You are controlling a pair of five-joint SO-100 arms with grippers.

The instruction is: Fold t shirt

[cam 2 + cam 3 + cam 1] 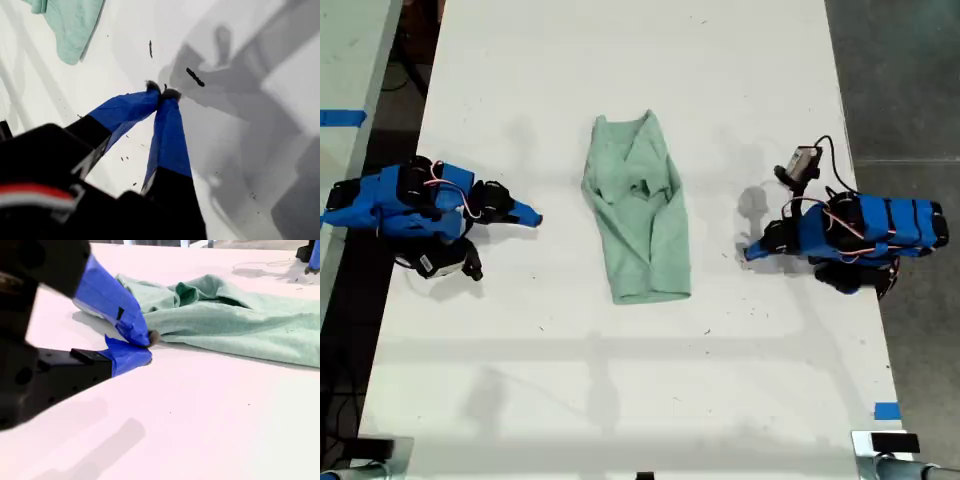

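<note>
1. A white table (630, 380) carried everything, with dark floor showing past it at the exterior view's right.
2. The t shirt (638, 210) lay folded into a long, wrinkled strip at the table's middle, between the two arms and touching neither.
3. My first claw (161, 92) sat pressed together, empty, over bare table.
4. My second claw (147, 347) was also pressed together, empty, near the t shirt's edge.

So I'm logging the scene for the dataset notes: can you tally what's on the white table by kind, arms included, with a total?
Mint-green t shirt: 1
Blue robot arms: 2, ending in my first gripper and my second gripper
Blue tape marker on the table, at the exterior view's edge: 1
Total: 4
</note>
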